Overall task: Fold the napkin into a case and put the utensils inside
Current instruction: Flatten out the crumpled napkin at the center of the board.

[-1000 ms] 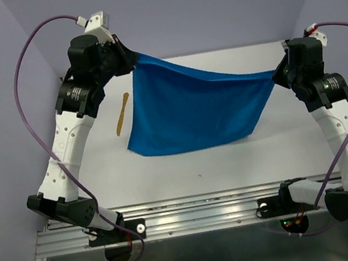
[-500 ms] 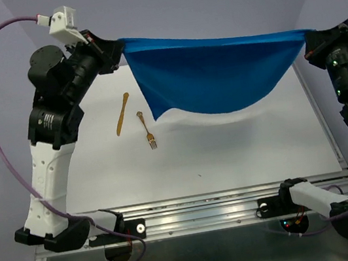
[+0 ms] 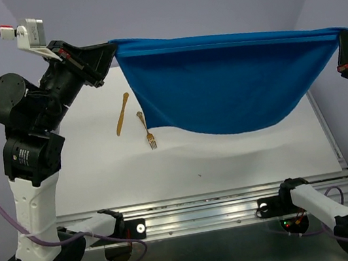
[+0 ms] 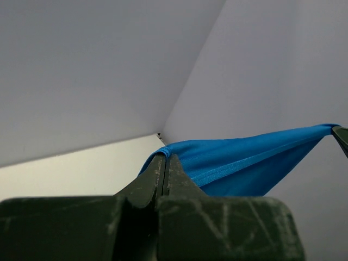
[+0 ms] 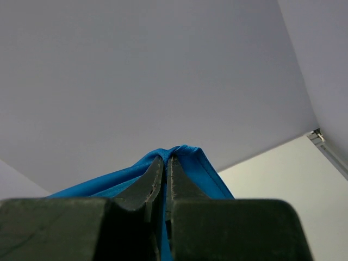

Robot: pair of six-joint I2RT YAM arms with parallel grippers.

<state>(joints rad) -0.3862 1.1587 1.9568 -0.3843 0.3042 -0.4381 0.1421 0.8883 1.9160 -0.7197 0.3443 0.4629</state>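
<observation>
We have the napkin [image 3: 233, 88] up in the air, stretched as a sheet between the two arms, with its long axis running left to right across the far half of the table [image 3: 233, 167]. The left gripper [image 3: 107, 51] is pinched tight on the upper left corner. In the left wrist view its fingers [image 4: 155, 176] meet with only the blue hem between them. The right gripper [image 3: 343, 44] clamps the upper right corner the same way, and its wrist view shows the cloth bunched at the closed tips [image 5: 165, 159]. The top edge is taut and the lower edge sags in a curve towards the table. It hangs clear of the surface. Both arms are raised high with their wrists turned inward towards each other. The right arm sits mostly beyond the right edge of the overhead view. The utensils lie on the table at the left, just beside the napkin's lower left corner. They are a fork [image 3: 147, 130] with its tines towards us and a second slim piece [image 3: 122, 113] a little farther left. Both are nearer the left arm. We judge that the next move, laying the cloth flat for folding, turns on this: the sheet should come down to the right of the utensils so that it does not cover them.
</observation>
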